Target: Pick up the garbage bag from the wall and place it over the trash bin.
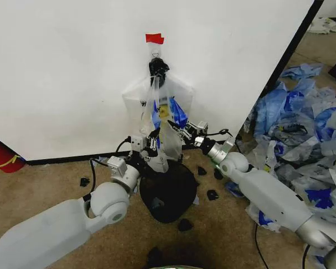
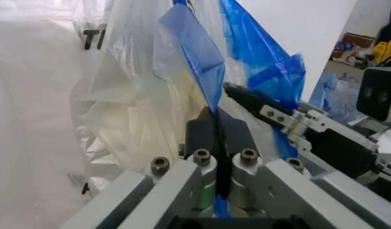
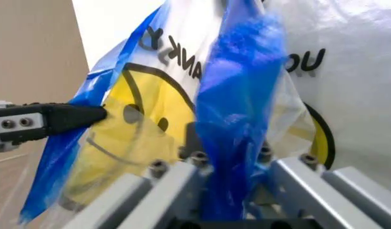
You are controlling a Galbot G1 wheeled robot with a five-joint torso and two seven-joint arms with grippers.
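White wall point(image 1: 73, 78) holds garbage bag point(image 1: 167, 120); tan carpet point(image 1: 56, 179) below.

Head view: the garbage bag point(image 1: 167, 112) covers all but the top of the wall hook from which it hangs, and its lower end hides the far rim of the trash bin point(image 1: 168, 193). The left pincer point(image 1: 152, 141) and right pincer point(image 1: 182, 133) are small here, but their dark fingertips can be told apart from the plastic. The lettering on the bag is too small to read. Left wrist view: the bag's upper part is cut off by the picture's edge, and only two dark letters show. Right wrist view: a blue fold of the bag point(image 3: 237, 119) covers the right pincer's fingers point(image 3: 192, 138) almost wholly; the smiley face is partly hidden behind it.
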